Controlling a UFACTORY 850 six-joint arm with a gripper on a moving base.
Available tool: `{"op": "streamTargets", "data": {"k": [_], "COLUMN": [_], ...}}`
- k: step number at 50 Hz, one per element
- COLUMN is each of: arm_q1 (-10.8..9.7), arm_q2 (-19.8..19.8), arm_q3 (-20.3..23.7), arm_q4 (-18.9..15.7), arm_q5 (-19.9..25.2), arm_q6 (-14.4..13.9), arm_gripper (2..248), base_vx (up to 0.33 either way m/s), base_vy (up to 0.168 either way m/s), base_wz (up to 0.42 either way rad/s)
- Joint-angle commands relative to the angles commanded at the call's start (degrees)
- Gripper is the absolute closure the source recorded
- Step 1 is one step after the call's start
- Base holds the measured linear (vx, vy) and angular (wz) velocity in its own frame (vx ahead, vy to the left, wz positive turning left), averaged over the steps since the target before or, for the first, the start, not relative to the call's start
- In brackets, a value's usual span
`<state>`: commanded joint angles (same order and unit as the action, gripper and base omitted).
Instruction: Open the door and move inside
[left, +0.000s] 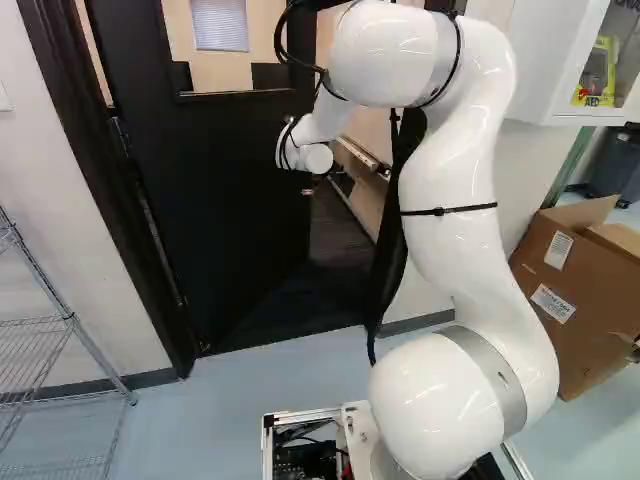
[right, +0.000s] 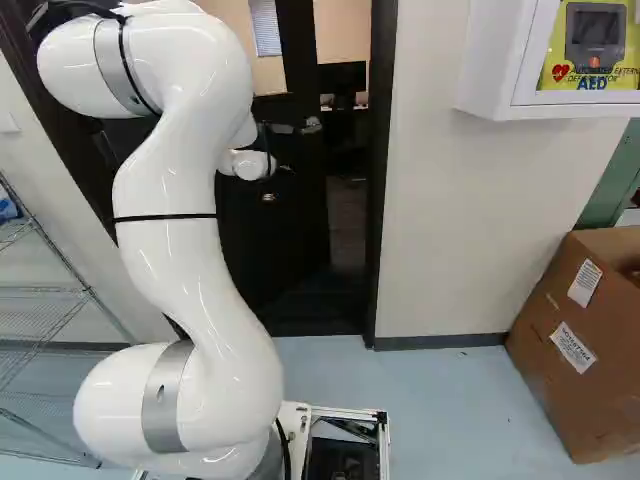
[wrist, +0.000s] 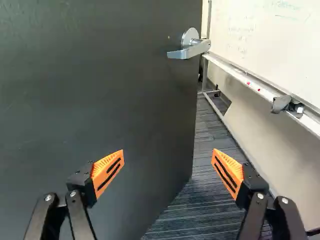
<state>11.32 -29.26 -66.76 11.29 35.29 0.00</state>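
Door (wrist: 100, 90) ajar ahead, angled into the room beyond; lever handle (wrist: 189, 51) seen near its free edge. Fingers (wrist: 107, 172) spread wide, nothing held. Opening judged part-done; door to be pushed wider before base is driven through.

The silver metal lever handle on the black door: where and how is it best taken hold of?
I would grip the lever near its free end, coming face-on to the door, with the black claw turned so one finger goes above, one below: the bar is slim, roughly level and stands off the door.
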Motion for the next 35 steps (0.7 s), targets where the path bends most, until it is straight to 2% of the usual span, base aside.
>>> {"op": "streamTargets", "data": {"k": [35], "arm_q1": [-2.8], "arm_q2": [10.3], "arm_q3": [12.8], "arm_q4": [-5.2], "arm_q5": [5.6], "arm_q6": [0.0], "arm_gripper": [3], "base_vx": [0.0], "base_vy": [0.0], "base_wz": [0.0]}}
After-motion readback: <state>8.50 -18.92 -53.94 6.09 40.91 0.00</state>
